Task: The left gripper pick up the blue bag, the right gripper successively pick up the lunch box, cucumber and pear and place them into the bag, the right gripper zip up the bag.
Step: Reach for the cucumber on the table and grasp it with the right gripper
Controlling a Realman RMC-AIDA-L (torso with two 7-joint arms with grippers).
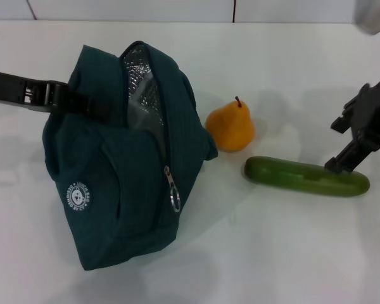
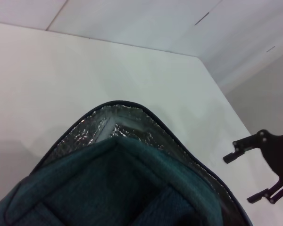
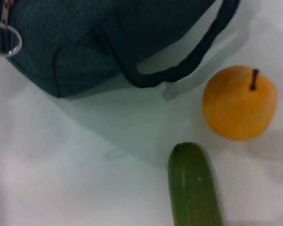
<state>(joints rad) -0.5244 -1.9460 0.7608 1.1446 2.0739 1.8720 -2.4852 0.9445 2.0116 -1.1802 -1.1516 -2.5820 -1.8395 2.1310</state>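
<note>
Only overhead: right gripper (image 1: pixel 358 140) over cucumber (image 1: pixel 306 176).

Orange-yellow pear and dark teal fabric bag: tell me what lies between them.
Between the orange-yellow pear and dark teal fabric bag, the right wrist view shows only the bag's own loop handle over bare white table.

White table (image 1: pixel 291 253) — flat, glossy surface with soft shadows across it. Far edge meets a pale wall (image 1: pixel 145 9) divided by thin dark vertical seams. A grey object (image 1: pixel 375 14) sits at the far right corner — cut off by the frame, identity unclear.
</note>
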